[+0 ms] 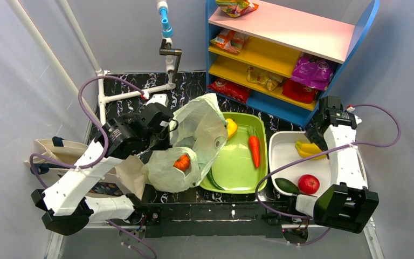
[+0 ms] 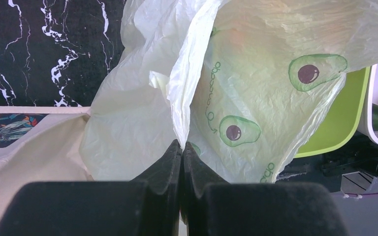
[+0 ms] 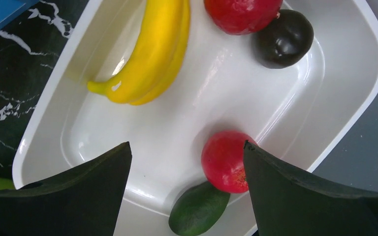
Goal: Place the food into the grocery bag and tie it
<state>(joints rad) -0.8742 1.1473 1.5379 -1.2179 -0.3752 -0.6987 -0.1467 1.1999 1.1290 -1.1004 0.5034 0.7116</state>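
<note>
the shelf [image 1: 291, 32] at the back holds snack packets, close beside the right arm but apart from the left one. on the dark marbled table [image 1: 188, 91] the grocery bag [image 1: 205, 129] is half lifted. its lower part slumps beside the green tray [image 1: 237, 167], and an orange-red piece of food [image 1: 182, 162] shows through the plastic. the left gripper [image 2: 182, 147] is clamped tight on a gathered fold of the bag's edge, jaws pressed together with only film between them, seemingly to hold the mouth up for loading. the white tray [image 3: 54, 108] lies to the right. the right gripper [image 3: 187, 147] hovers over it, spread wide and empty, and i'd judge it is lining up a pick. the bananas [image 3: 152, 54] lie further up that tray, and a carrot [image 1: 254, 150] waits in the green one. nearest the right fingers are a red fruit [image 3: 224, 160] and an avocado [image 3: 199, 209], which touch each other.
</note>
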